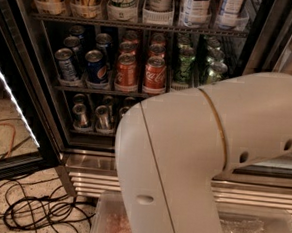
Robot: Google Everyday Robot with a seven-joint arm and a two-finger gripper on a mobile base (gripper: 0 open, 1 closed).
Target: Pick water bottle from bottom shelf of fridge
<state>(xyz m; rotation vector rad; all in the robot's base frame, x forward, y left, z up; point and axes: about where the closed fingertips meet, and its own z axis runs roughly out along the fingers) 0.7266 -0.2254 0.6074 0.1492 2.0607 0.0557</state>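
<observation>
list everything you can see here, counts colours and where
fridge: one, steel frame, dark inside
top containers: six across, in clear trays
middle shelf cans: rows of silver-blue, blue, orange, red, green
bottom shelf: slim silver cans at left; rest hidden, no water bottle visible
cables: black, some orange, floor left
clear bin: one, bottom edge
arm: one, white, centre-right foreground
gripper: out of view

A bright white light strip (10, 90) glowed along the door edge at left. The fridge (50, 117) was dim inside, its cans (155, 74) catching small highlights. The pale arm (204, 147) was evenly lit and hid the gripper behind it. The steel grille (89, 177) glinted.
</observation>
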